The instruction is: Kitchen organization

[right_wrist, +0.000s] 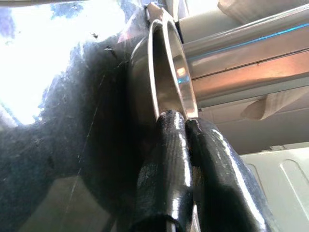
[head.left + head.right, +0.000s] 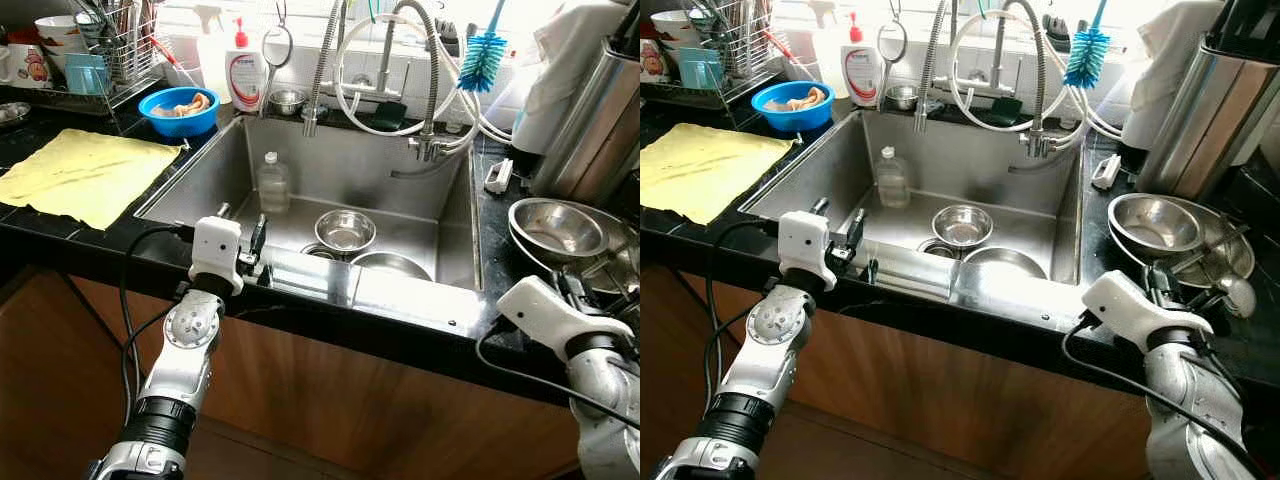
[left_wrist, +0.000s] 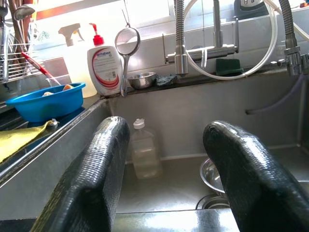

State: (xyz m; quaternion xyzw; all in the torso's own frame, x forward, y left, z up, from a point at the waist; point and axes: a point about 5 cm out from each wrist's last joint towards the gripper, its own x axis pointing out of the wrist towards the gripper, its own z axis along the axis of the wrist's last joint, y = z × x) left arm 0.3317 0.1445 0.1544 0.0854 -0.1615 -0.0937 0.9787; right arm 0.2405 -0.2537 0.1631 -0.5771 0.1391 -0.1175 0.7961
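Steel bowl (image 2: pixel 556 228) on the black desk (image 2: pixel 492 215) is pinched at its rim by the right tool (image 1: pixel 186 126); the left tool (image 3: pixel 166 159) hovers released over the sink (image 2: pixel 440 225).

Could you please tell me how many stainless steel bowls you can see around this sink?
5: one small bowl in the sink basin, a larger one beside it, a tiny one on the back ledge, and two nested on the right counter, one gripped by the right gripper. Others may be hidden.
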